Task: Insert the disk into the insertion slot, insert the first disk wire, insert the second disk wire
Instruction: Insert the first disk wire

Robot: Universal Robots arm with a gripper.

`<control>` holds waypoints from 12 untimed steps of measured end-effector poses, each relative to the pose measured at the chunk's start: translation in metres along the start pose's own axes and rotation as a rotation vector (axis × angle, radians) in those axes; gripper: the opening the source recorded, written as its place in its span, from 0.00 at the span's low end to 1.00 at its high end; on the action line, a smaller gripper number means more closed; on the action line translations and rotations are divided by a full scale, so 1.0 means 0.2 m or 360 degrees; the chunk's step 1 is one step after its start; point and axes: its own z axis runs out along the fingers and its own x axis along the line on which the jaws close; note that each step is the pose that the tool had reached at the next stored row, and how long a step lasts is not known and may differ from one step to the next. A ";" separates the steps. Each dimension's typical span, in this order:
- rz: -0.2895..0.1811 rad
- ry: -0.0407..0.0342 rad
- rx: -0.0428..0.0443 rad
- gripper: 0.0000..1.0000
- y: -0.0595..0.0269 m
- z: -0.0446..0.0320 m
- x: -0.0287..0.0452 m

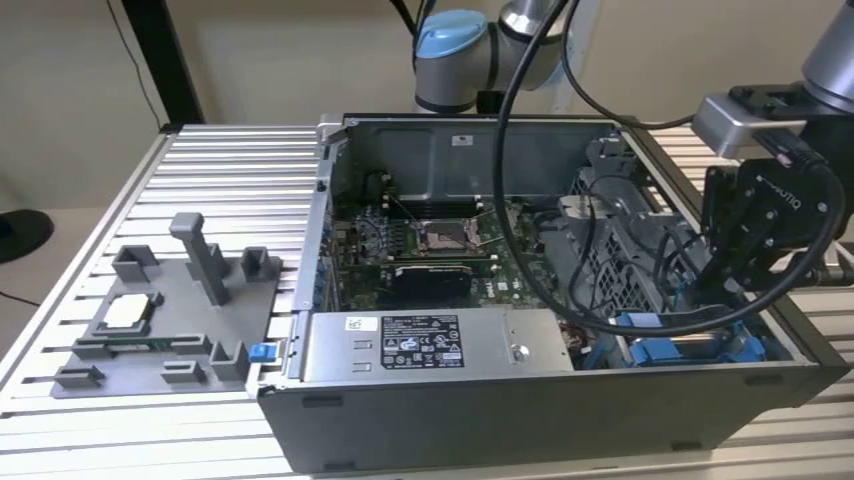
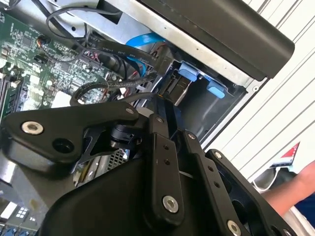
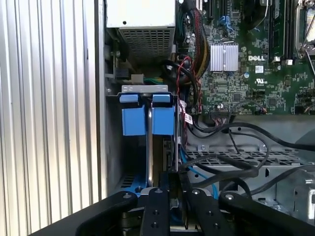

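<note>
Fixture tray (image 1: 174,340) is sitting well away from the gripper (image 1: 697,292), power-supply box (image 1: 427,345) lying between them. Gripper is hanging inside the case (image 1: 534,430) over the insertion slot (image 3: 114,147); it's closed. Disk (image 3: 134,123) is sitting in that slot just ahead of the tool, blue carrier end facing it.

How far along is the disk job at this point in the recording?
Done, apparently: the disk sits in the insertion slot, blue tabs showing. In hand: the claw is down at that slot's edge. Left: black cables lie loose alongside; whether either wire is plugged in is hidden.
</note>
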 end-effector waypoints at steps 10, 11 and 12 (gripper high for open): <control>0.0006 0.0000 0.0000 0.00 -0.001 0.008 0.000; 0.0006 -0.0001 0.0000 0.00 -0.001 0.011 0.000; 0.0006 0.0000 0.0000 0.00 -0.001 0.014 0.000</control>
